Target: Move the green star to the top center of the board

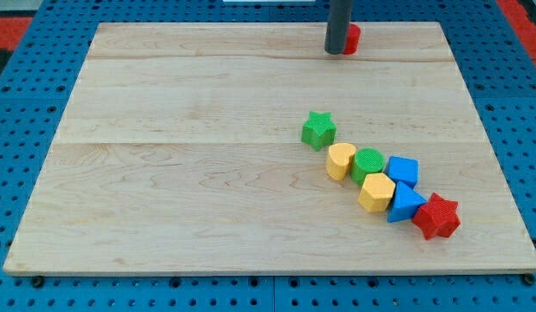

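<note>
The green star (318,129) lies on the wooden board (207,156), right of centre, apart from the other blocks. My tip (337,52) stands near the view's top edge of the board, well above the star, touching or just left of a red block (351,38) that the rod partly hides.
A row of blocks runs diagonally below and right of the star: a yellow heart (340,161), a green cylinder (368,164), a yellow hexagon (376,191), a blue block (402,171), a blue triangle (406,204), a red star (437,216).
</note>
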